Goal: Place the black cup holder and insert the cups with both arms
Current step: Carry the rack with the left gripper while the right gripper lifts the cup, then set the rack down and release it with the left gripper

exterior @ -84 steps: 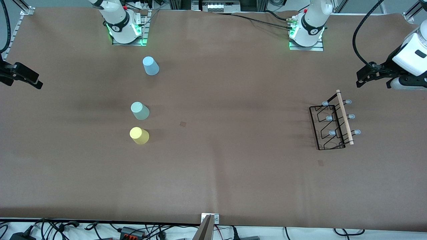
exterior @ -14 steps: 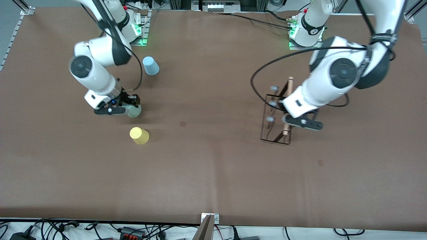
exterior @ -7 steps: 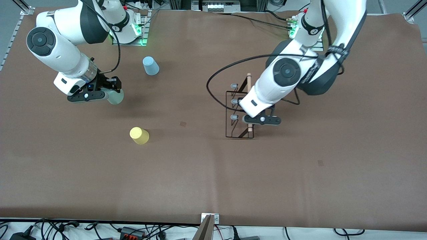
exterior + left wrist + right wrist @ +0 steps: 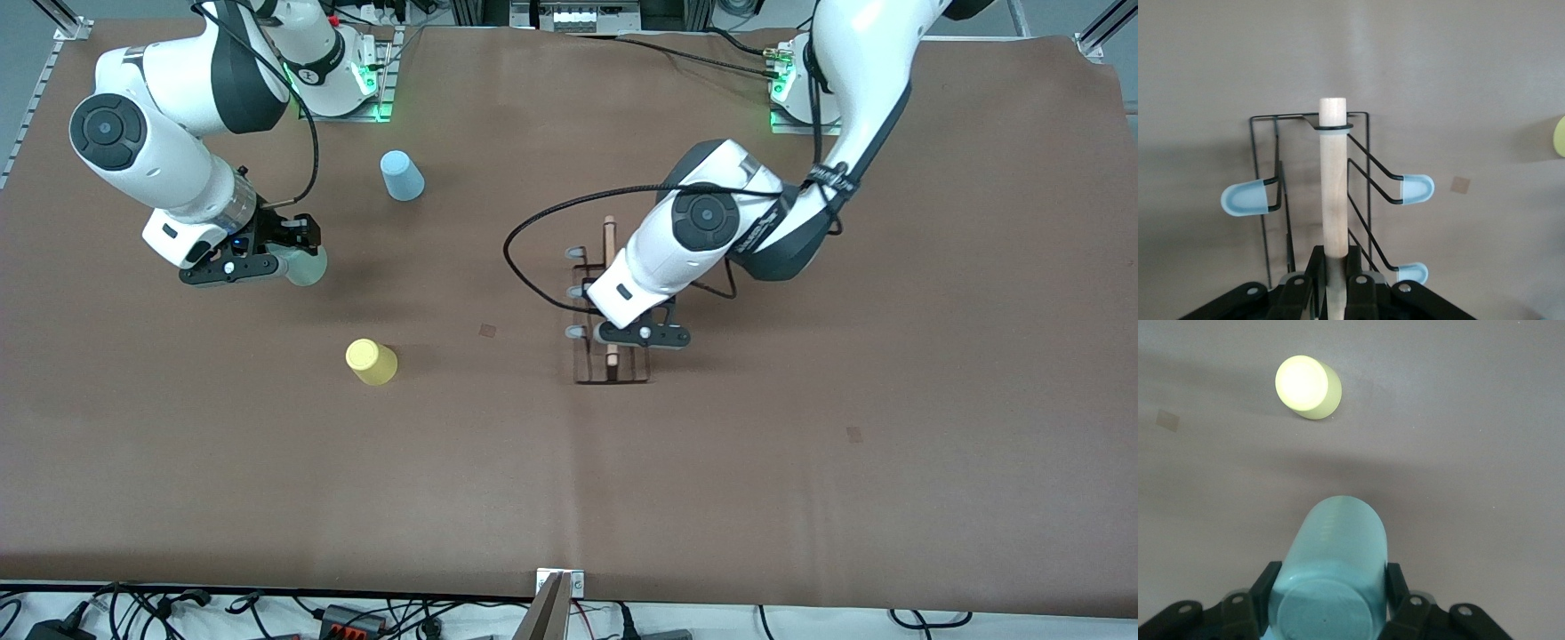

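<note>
My left gripper (image 4: 637, 335) is shut on the light wooden rod (image 4: 1333, 175) of the black cup holder (image 4: 590, 313), which it holds over the middle of the table. Pale blue-tipped pegs (image 4: 1245, 199) stick out on both sides of the holder. My right gripper (image 4: 264, 263) is shut on the pale green cup (image 4: 308, 265), which lies tilted between the fingers (image 4: 1395, 580) above the table, toward the right arm's end. The yellow cup (image 4: 372, 362) stands upside down on the table, nearer the front camera. The light blue cup (image 4: 402, 175) stands upside down close to the right arm's base.
A small dark patch (image 4: 487, 331) marks the brown table cover between the yellow cup and the holder, and another patch (image 4: 854, 434) lies toward the left arm's end. Cables and a metal clamp (image 4: 558, 587) line the table's front edge.
The left arm has carried the cup holder from the left arm's end to the table's middle. The right arm has lifted the green cup off the table and drawn it toward its own end.
</note>
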`<state>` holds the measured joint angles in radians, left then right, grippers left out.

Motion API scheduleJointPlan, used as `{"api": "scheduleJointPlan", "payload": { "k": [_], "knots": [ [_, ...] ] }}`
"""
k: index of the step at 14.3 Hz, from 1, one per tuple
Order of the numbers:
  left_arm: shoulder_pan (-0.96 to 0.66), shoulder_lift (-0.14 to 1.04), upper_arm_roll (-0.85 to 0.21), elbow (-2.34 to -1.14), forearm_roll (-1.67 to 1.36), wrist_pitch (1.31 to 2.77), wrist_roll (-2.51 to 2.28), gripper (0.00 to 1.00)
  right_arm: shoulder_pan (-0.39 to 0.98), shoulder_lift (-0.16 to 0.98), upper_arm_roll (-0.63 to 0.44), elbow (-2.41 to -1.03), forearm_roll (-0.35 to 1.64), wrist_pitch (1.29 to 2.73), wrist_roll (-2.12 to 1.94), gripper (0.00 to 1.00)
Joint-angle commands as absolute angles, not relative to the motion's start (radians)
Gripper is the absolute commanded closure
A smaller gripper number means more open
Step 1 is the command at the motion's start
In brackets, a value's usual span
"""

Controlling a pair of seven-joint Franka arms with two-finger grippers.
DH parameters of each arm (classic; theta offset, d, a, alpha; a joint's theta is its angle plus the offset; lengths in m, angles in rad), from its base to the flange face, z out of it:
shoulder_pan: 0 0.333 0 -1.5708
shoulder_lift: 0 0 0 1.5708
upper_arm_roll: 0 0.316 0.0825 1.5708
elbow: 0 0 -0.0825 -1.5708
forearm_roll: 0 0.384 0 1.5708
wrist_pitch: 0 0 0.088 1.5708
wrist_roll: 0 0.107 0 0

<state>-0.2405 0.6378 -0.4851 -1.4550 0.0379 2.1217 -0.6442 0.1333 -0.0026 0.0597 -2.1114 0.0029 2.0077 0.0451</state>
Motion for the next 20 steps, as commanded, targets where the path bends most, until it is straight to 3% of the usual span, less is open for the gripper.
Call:
{"api": "scheduleJointPlan", "payload": {
  "k": [1,8,9,11,17,20],
  "knots": [
    [-0.279,0.66,-0.486,-1.407,0.043,2.12,-0.661,0.98,0.123,0.009,0.06,-2.094,-0.005,1.993,0.017,0.95],
    [-0.281,0.664,-0.486,-1.407,0.04,2.12,-0.695,0.97,0.121,0.018,0.06,-2.095,-0.005,1.987,0.012,0.95],
    [-0.279,0.664,-0.485,-1.407,0.049,2.12,-0.693,0.84,0.121,0.018,0.06,-2.098,-0.005,1.985,0.012,0.95],
    [-0.279,0.661,-0.479,-1.407,0.057,2.12,-0.692,0.0,0.12,0.02,0.06,-2.1,-0.003,1.985,0.012,0.95],
    [-0.243,0.589,-0.479,-1.416,0.113,2.057,-0.683,0.0,0.129,0.014,0.07,-2.1,0.015,1.979,0.066,0.94],
    [-0.155,0.522,-0.48,-1.419,0.188,1.918,-0.626,0.0,0.149,0.005,0.185,-2.085,0.07,1.973,0.32,0.94]
  ]
}}
